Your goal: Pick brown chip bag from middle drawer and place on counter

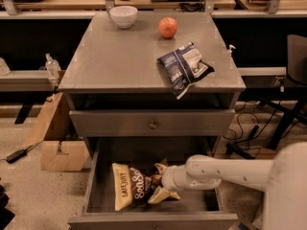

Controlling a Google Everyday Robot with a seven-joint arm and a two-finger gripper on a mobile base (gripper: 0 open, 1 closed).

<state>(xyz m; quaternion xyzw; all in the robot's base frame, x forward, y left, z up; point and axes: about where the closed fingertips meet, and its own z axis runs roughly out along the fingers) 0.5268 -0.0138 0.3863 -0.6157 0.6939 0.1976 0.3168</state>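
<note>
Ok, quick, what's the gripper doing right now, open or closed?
Gripper: down in the drawer, at the right end of the brown bag; open.

One raised camera faces down at the counter (124,56) front, the gripper (159,182) in the middle drawer (92,181).
</note>
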